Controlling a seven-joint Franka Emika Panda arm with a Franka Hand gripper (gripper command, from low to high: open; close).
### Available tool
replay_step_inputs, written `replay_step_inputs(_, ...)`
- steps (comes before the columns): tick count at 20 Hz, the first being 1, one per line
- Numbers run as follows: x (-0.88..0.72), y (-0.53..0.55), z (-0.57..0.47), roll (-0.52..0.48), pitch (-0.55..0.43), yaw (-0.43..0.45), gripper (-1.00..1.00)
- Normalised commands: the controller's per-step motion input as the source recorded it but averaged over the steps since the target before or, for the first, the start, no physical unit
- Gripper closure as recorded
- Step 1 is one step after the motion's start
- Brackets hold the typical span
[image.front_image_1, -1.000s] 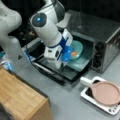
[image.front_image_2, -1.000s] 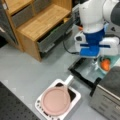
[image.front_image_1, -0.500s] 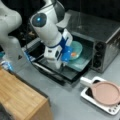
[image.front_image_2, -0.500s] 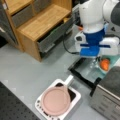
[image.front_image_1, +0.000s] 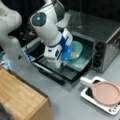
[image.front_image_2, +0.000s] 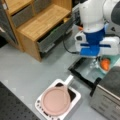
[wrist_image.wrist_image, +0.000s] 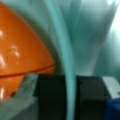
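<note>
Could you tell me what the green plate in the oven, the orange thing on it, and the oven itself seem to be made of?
The green plate looks like translucent glass or plastic: its rim, pinched in the tool, lets light through. The orange thing seems glossy plastic, with bright highlights and a moulded seam. The oven looks like brushed metal, grey with a dull sheen; its open door seems dark glass.

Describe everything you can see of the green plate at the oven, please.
The green plate is round, pale teal and glossy, perhaps glass or plastic. In both front views it lies roughly flat at the mouth of the toaster oven, over the lowered door. An orange object rests on it. The gripper is at its near edge; in the wrist view the plate's thin rim runs between the two dark fingers.
</note>
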Motion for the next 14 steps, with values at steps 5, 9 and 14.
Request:
replay_step_inputs(5, -0.23, 0.18, 0.00, -0.034, -0.086, -0.136, 1.00)
replay_step_inputs(9, -0.18, 0.16, 0.03, -0.042, -0.071, -0.121, 1.00)
replay_step_inputs(14, -0.10, 0.14, 0.05, -0.059, -0.051, -0.104, 1.00)
